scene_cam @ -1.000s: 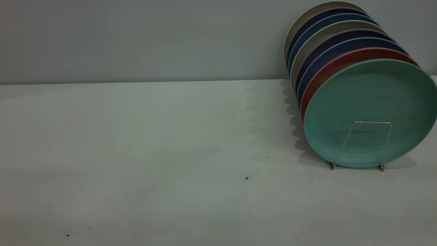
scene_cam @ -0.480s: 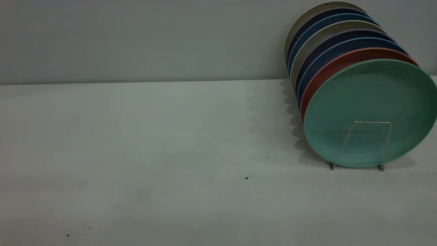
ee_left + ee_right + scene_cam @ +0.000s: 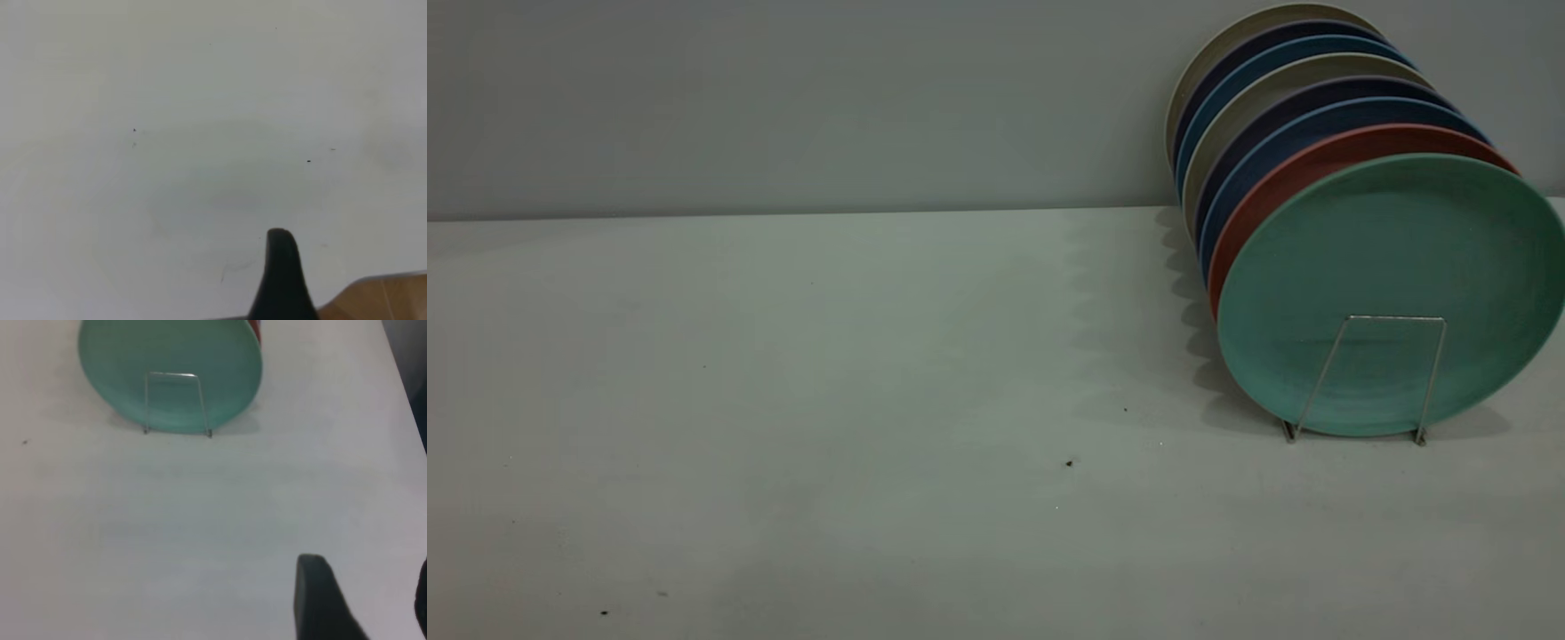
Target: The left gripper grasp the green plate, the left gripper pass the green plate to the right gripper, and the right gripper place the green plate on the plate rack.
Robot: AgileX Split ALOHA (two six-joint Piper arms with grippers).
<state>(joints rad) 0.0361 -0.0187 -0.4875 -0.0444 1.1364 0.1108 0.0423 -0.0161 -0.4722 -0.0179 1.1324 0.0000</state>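
Observation:
The green plate [image 3: 1392, 258] stands upright in the front slot of the plate rack [image 3: 1396, 317] at the table's right, leaning back on a salmon-pink plate [image 3: 1272, 191]. Neither arm appears in the exterior view. In the right wrist view the green plate [image 3: 170, 353] and the rack's front wire loop [image 3: 172, 374] lie well ahead of my right gripper [image 3: 370, 587], which is open and empty over bare table. My left gripper [image 3: 353, 267] is open over bare table; only one of its black fingers [image 3: 280, 273] shows, with nothing against it.
Behind the pink plate, several dark blue and beige plates [image 3: 1280, 98] fill the rack back to the wall. The white table [image 3: 783, 400] carries only small dark specks. Its edge and wooden floor [image 3: 380, 300] show beside the left gripper.

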